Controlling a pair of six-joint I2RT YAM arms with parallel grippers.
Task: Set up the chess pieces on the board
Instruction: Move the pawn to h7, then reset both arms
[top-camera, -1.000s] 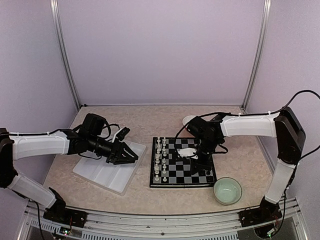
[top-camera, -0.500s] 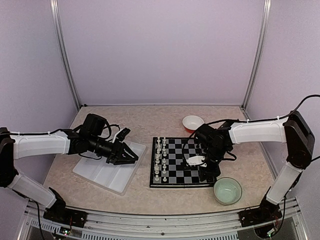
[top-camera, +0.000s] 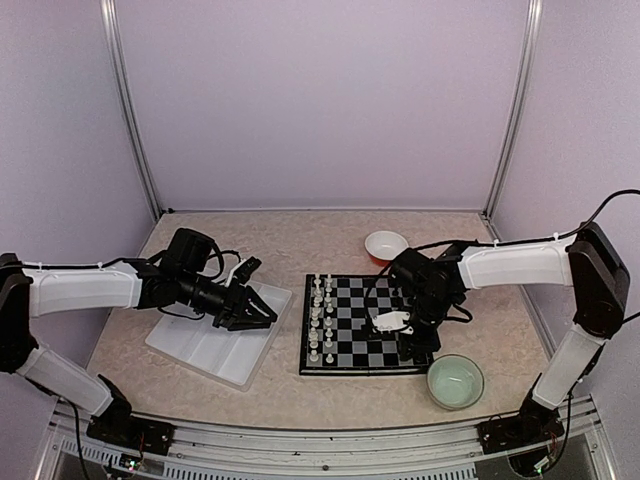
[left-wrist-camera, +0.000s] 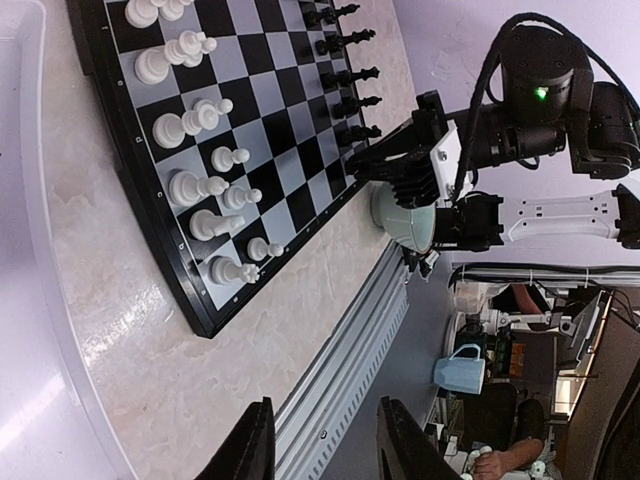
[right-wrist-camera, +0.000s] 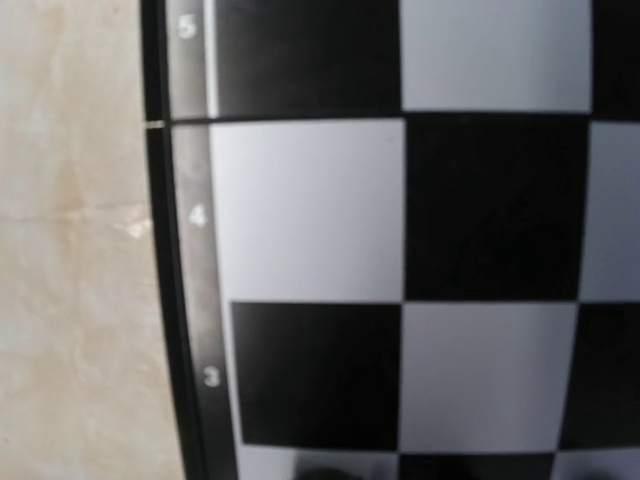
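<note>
Hand on the right (top-camera: 408, 345) poised low over the near right corner of the board (top-camera: 352, 300); could not tell whether spread or pressed together. Found the left hand (left-wrist-camera: 325, 425) spread, gripping nothing, above the white tray (top-camera: 195, 345). Saw white chess pieces (top-camera: 320, 318) in two rows along the board's left side, black chess pieces (left-wrist-camera: 345, 75) along its right. Noted a green bowl (top-camera: 455, 381) on the worktop (top-camera: 300, 245) beside that corner.

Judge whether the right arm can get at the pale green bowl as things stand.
Probably yes. The right gripper hangs over the near right part of the board, and the pale green bowl sits close beside it, with nothing between them.
</note>
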